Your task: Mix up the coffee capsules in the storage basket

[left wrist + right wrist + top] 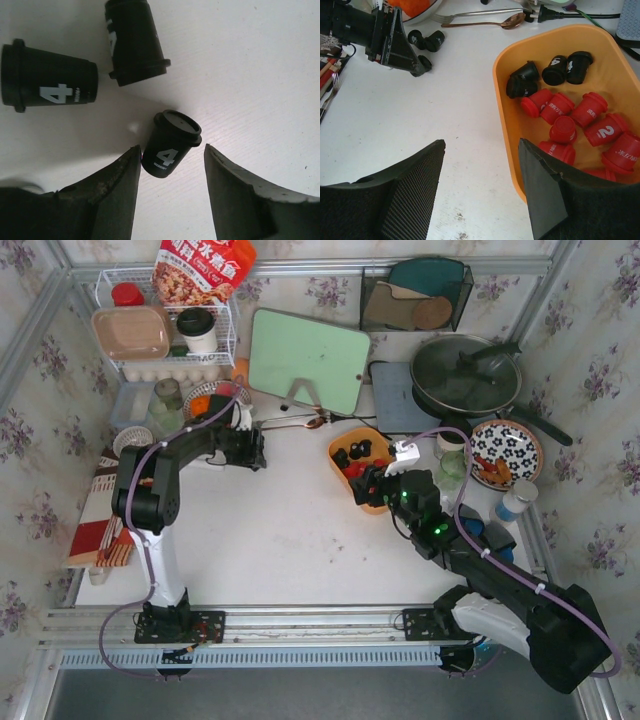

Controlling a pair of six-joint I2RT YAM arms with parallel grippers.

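Observation:
The orange storage basket [336, 455] sits right of the table's centre; the right wrist view shows its rim [502, 100]. Inside are several red capsules [570, 112] bunched at the near end and several black capsules [555, 70] at the far end. My left gripper [260, 450] is open low over the table at the back left. A black capsule marked "4" [171, 143] lies at its fingertips [125, 165], seemingly unpinched. Two more black capsules [50, 76] lie just beyond. My right gripper [481, 142] is open and empty beside the basket's left rim.
A green cutting board [308, 360] leans at the back. A lidded pan [465, 375] and a patterned plate [505, 452] stand at the right. A white wire rack [165, 335] fills the back left. A spoon and fork [485, 20] lie to the back left of the basket.

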